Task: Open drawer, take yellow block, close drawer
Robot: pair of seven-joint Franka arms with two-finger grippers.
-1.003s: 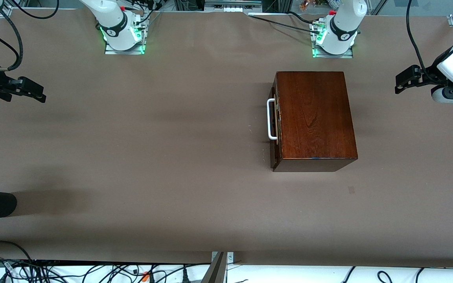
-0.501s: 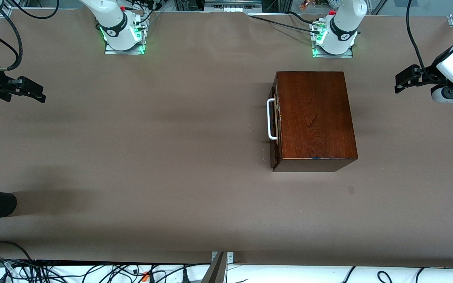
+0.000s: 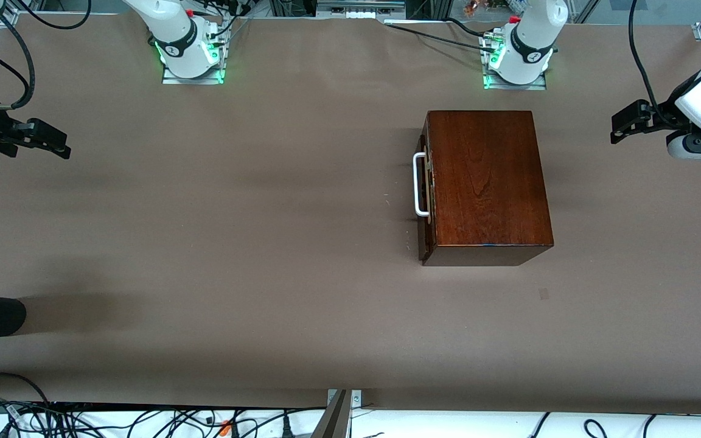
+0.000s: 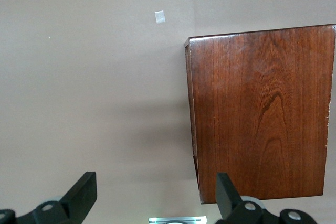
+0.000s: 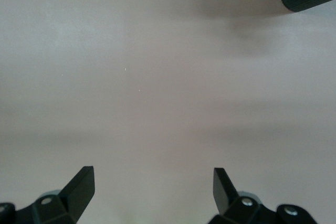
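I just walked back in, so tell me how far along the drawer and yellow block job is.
Nothing looks done yet. The drawer is shut in the wooden box, its white handle untouched, and no yellow block shows. Nothing is in hand: the left gripper and right gripper hang open at the table's ends. Opening, taking and closing all remain.
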